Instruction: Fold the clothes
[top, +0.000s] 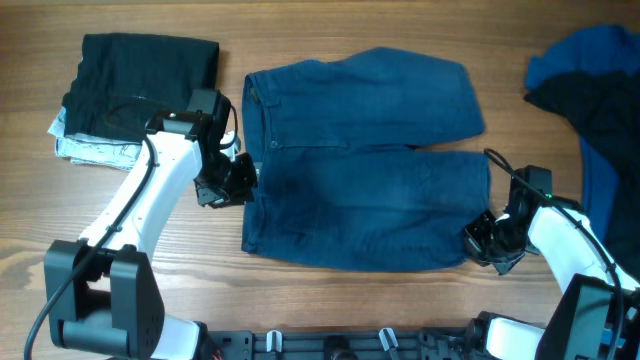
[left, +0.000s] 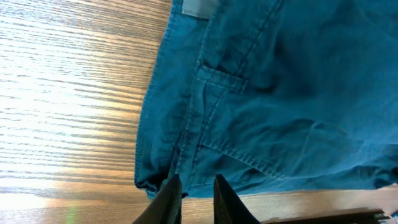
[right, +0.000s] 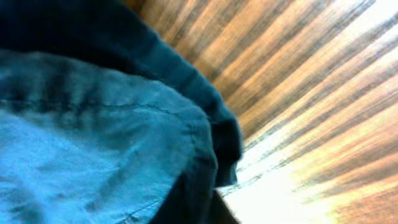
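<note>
Dark blue denim trousers lie flat mid-table, waistband to the left and legs to the right. My left gripper sits at the lower waistband corner. In the left wrist view the fingers stand close together, and the left gripper is slightly open above the edge of the trousers, not yet holding it. My right gripper is at the hem corner of the near leg. In the right wrist view the trousers drape over the right gripper and hide most of its dark fingers, which are shut on the hem.
A folded black garment rests on a pale patterned one at the back left. A royal blue garment and a black one lie heaped at the right edge. Bare wooden table surrounds the trousers.
</note>
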